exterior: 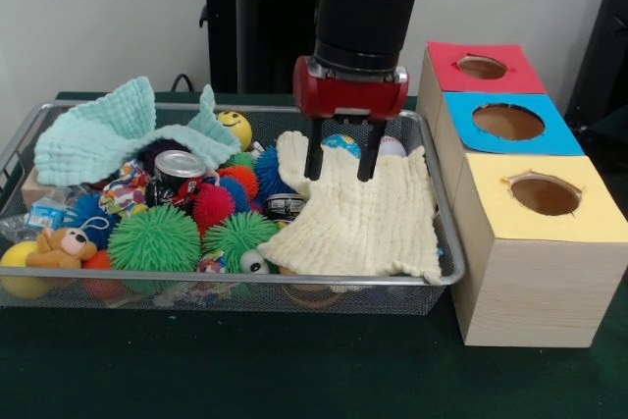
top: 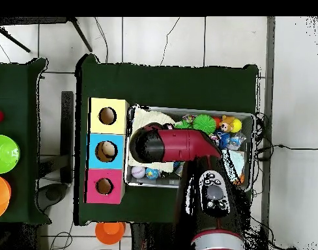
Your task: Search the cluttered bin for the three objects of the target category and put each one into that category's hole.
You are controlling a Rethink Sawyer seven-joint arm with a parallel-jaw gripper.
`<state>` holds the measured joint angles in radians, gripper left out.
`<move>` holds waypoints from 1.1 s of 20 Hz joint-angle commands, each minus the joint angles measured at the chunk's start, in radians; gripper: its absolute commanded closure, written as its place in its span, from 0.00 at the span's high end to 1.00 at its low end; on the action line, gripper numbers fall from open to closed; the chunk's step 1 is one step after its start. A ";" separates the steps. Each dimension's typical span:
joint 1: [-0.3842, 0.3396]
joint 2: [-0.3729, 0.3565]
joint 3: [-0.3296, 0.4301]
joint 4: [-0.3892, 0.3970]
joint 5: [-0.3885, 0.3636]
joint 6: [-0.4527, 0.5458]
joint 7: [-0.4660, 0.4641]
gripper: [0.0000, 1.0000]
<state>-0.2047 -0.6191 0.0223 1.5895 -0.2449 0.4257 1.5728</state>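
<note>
- Your gripper [exterior: 341,162] hangs over the end of the bin [exterior: 446,267] nearest the boxes, its two dark fingers [exterior: 314,158] spread apart with nothing between them, tips just above the pale yellow cloth [exterior: 363,218].
- Only one patterned fabric bundle [exterior: 126,188] can be picked out for certain: it lies toward the bin's other end, beside the silver can [exterior: 181,169] and under the edge of the mint cloth [exterior: 103,134]. A small colourful scrap [exterior: 211,264] at the bin's front wall may be another; you cannot tell from here.
- The third bundle is not visible; judging by the clutter, it may sit under one of the two cloths or among the spiky balls [exterior: 154,240].
- The hole [exterior: 545,194] with the yellow surround, in the wood-grain box just beside the bin, looks dark and empty as far as either view shows, so no delivery can be confirmed.
- Reckon the whole job is still ahead: three finds, three drops.
</note>
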 commanded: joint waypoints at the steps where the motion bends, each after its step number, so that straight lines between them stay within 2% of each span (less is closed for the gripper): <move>1: 0.000 0.109 0.072 -0.072 -0.048 0.002 0.028 1.00; 5: 0.011 0.126 0.062 -0.098 -0.047 0.068 0.010 1.00; 12: 0.025 0.149 0.043 -0.112 -0.054 0.111 -0.002 1.00; 15: 0.031 0.180 0.029 -0.138 -0.051 0.154 -0.004 1.00; 22: 0.044 0.237 -0.004 -0.166 -0.086 0.175 -0.017 1.00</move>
<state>-0.1650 -0.4654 0.0168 1.4756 -0.2609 0.4756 1.5728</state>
